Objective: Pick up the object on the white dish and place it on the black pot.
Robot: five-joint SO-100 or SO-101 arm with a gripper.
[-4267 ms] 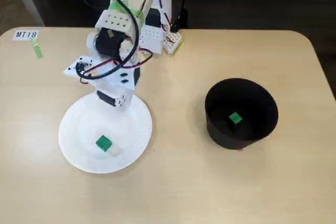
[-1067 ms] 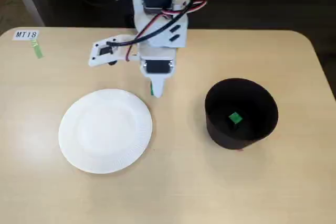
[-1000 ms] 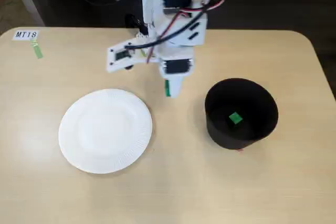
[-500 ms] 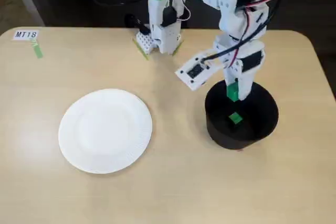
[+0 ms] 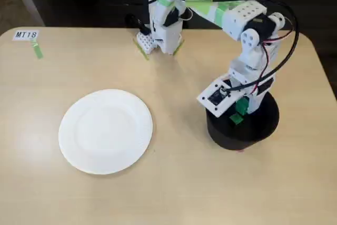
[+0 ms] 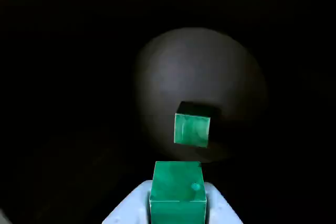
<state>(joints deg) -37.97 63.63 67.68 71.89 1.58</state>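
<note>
The white dish (image 5: 105,131) lies on the table's left half with nothing on it. The black pot (image 5: 269,124) stands at the right. My gripper (image 5: 235,118) reaches down into the pot's mouth. In the wrist view my gripper (image 6: 178,205) is shut on a green cube (image 6: 178,188) between its pale blue fingers (image 6: 223,211), above the pot's dark inside (image 6: 79,103). A second, alike green cube (image 6: 192,127) lies on the pot's floor just beyond the held one.
The arm's base (image 5: 166,30) stands at the table's far edge, with cables looping over the pot. A label reading MT18 (image 5: 26,35) with green tape is stuck at the far left corner.
</note>
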